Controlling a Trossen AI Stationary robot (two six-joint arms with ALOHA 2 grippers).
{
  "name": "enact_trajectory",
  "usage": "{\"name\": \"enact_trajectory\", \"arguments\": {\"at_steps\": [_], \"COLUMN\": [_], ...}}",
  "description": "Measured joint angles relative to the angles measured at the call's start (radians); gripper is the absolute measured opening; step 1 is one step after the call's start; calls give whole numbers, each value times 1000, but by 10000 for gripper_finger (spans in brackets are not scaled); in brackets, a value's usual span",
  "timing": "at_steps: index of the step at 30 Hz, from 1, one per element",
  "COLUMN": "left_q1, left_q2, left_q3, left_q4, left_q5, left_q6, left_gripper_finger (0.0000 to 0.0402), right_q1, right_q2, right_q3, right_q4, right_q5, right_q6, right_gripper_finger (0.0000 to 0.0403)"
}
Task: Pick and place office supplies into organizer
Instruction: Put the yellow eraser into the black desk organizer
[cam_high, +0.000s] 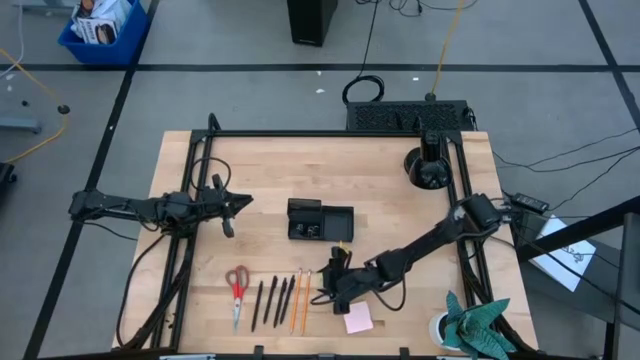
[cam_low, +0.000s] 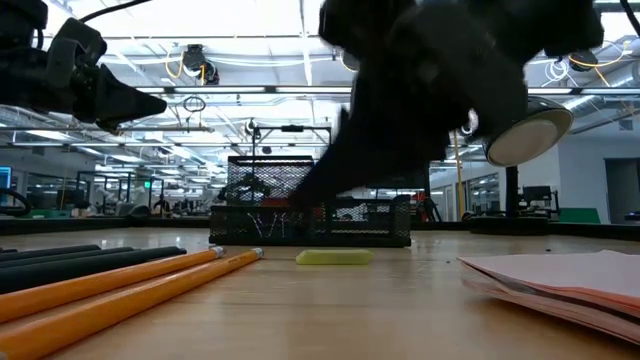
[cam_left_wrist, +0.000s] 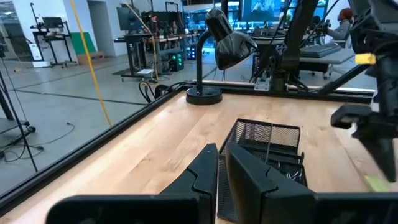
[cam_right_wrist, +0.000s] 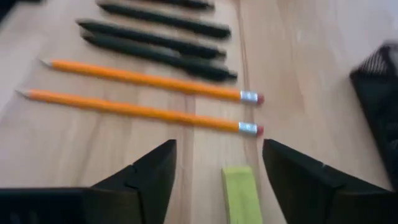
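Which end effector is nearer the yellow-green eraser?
Right. The right end effector hovers directly over the yellow-green eraser, fingers spread either side. The left end effector waits to the left of the organizer, far away.

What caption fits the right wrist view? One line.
Open right gripper straddles a yellow-green eraser beside two orange pencils.

Right claw (cam_right_wrist: 214, 171) spread wide; left claw (cam_left_wrist: 222, 165) nearly closed
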Motion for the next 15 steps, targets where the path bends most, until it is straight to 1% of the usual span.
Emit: {"name": "enact_trajectory", "arguments": {"at_steps": [3, 5, 8, 12, 15], "left_q1": [0, 0, 0, 0, 0], "left_q2": [0, 0, 0, 0, 0], "left_q3": [0, 0, 0, 0, 0], "left_q4": [-1, -1, -2, -4, -7], "left_q5": [0, 0, 0, 0, 0], "left_q6": [1, 2, 6, 6, 4], "left_gripper_finger": [42, 42, 42, 42, 42], "right_q1": [-3, -4, -6, -9, -11], "right_q2": [20, 25, 24, 24, 23], "right_q3": [0, 0, 0, 1, 1], "right_q4": [-3, -13, -43, -126, -137], "right_q5": [0, 0, -3, -2, -2], "right_q6": [32, 33, 49, 90, 105], "right_gripper_finger": [257, 262, 260, 252, 247]}}
